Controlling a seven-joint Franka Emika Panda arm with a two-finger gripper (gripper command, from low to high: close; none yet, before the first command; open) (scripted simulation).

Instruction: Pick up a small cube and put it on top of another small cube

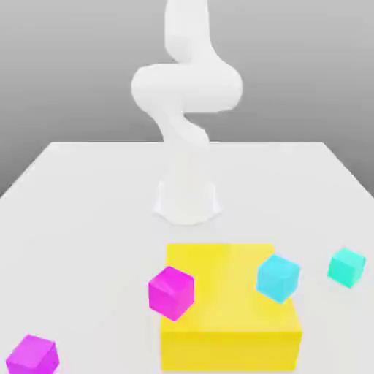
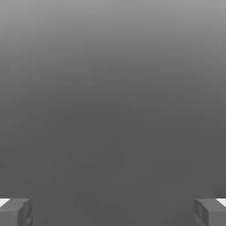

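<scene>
On the counter [image 1: 95, 219], the small teal cube [image 1: 346, 267] looks light and hard — spread jaws could pinch its flat sides

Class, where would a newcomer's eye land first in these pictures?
Probably on the big yellow block, low in the exterior view, just toward the right of the middle. Next might come the bright magenta cube at the block's left edge in that view and the sky-blue cube near its right edge.
</scene>
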